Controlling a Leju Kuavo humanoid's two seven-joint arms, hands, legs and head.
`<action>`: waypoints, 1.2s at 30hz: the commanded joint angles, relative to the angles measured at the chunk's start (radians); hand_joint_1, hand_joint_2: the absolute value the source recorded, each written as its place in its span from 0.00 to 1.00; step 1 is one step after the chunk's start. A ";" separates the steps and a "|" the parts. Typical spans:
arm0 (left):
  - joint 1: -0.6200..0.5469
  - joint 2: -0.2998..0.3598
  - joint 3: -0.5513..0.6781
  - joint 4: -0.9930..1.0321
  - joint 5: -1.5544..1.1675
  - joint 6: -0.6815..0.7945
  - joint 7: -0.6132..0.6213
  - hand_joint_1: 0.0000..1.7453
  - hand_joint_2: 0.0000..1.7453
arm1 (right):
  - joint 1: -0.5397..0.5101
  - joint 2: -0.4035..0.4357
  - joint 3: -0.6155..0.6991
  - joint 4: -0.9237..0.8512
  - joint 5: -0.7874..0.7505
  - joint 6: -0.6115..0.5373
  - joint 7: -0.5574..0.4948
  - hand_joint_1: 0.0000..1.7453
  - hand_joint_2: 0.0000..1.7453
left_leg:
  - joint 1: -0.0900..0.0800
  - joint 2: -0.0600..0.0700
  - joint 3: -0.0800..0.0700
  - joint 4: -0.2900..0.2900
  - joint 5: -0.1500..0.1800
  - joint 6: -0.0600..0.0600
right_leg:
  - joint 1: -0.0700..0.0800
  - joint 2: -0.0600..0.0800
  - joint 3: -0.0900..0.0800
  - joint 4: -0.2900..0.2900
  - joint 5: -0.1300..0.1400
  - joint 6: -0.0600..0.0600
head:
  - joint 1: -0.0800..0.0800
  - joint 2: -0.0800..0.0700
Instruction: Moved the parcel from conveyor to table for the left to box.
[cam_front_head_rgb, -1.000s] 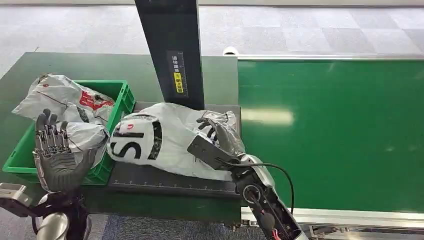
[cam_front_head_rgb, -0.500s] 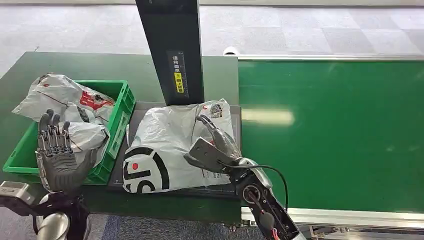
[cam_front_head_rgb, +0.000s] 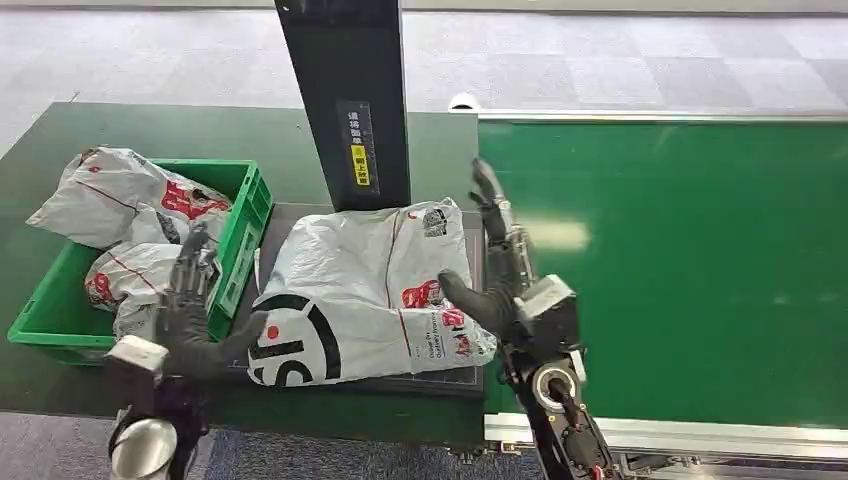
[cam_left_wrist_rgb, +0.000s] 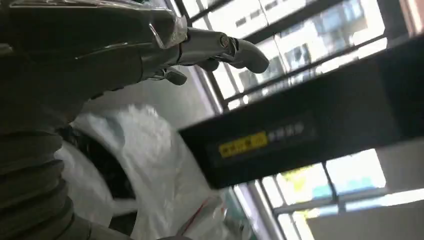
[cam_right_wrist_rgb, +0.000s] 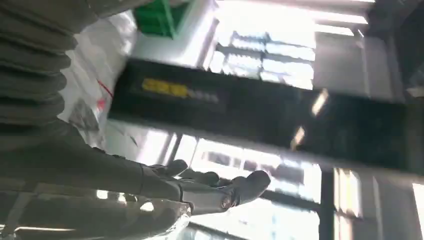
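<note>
Post: your black post (cam_front_head_rgb: 345, 100) stands right behind the parcel (cam_front_head_rgb: 370, 290).
Crate: green crate (cam_front_head_rgb: 243, 215) holding bags (cam_front_head_rgb: 120, 200) sits left.
Parcel: flat on dark pad (cam_front_head_rgb: 350, 375), beside conveyor (cam_front_head_rgb: 660, 260).
Left hand (cam_front_head_rgb: 195, 315): fingers apart, at parcel's left edge.
Right hand (cam_front_head_rgb: 500, 265): fingers spread, holding nothing, at right edge.

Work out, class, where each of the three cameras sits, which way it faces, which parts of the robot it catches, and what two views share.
Head view: high on the body, looking down at the white parcel, green crate and conveyor belt; shows left hand and right hand.
Left wrist view: behind the left hand, facing the parcel and black post.
Right wrist view: behind the right hand, facing the post.
Shared: both wrist views show the post's yellow label.
</note>
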 joint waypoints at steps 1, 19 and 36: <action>-0.314 -0.016 -0.262 0.722 -0.281 0.072 0.044 0.00 1.00 | 0.133 -0.044 -0.311 -0.398 0.045 -0.032 -0.022 0.00 1.00 | -0.002 -0.012 0.001 -0.002 0.003 0.001 | -0.002 -0.012 0.005 -0.002 0.000 0.002 | 0.000 0.000; -0.571 -0.105 -0.459 1.179 -0.601 0.320 0.200 0.00 1.00 | 0.224 -0.040 -0.375 -0.300 0.084 -0.012 -0.052 0.00 1.00 | -0.001 -0.003 0.003 -0.001 0.001 0.002 | -0.002 -0.003 0.005 -0.001 0.002 0.003 | 0.000 0.000; -0.570 -0.109 -0.394 1.205 -0.600 0.439 0.131 1.00 1.00 | 0.236 -0.028 -0.384 -0.286 0.094 -0.014 -0.048 0.00 1.00 | -0.001 0.000 0.009 -0.003 0.002 0.002 | -0.002 0.000 0.011 -0.003 0.004 0.003 | 0.000 0.000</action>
